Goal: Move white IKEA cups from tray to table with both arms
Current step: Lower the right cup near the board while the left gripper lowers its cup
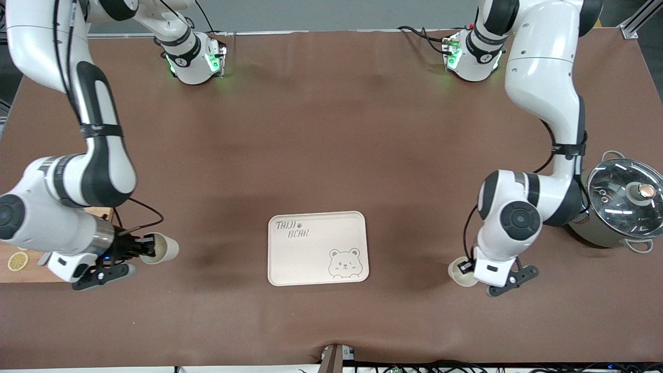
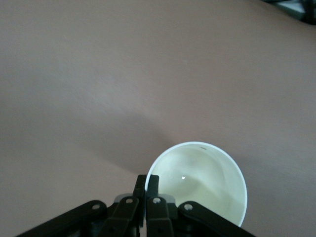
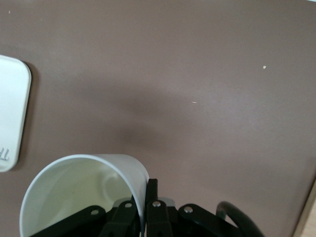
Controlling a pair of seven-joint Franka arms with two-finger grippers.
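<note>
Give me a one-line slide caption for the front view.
Both grippers, left and right, hold white cups by the rim beside the emptied tray.

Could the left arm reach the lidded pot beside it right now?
Probably not as things stand: the left end effector is shut on a white cup, so it has no free grip, though the pot sits close beside that arm.

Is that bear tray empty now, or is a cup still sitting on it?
Empty: the tray shows only its print.
</note>
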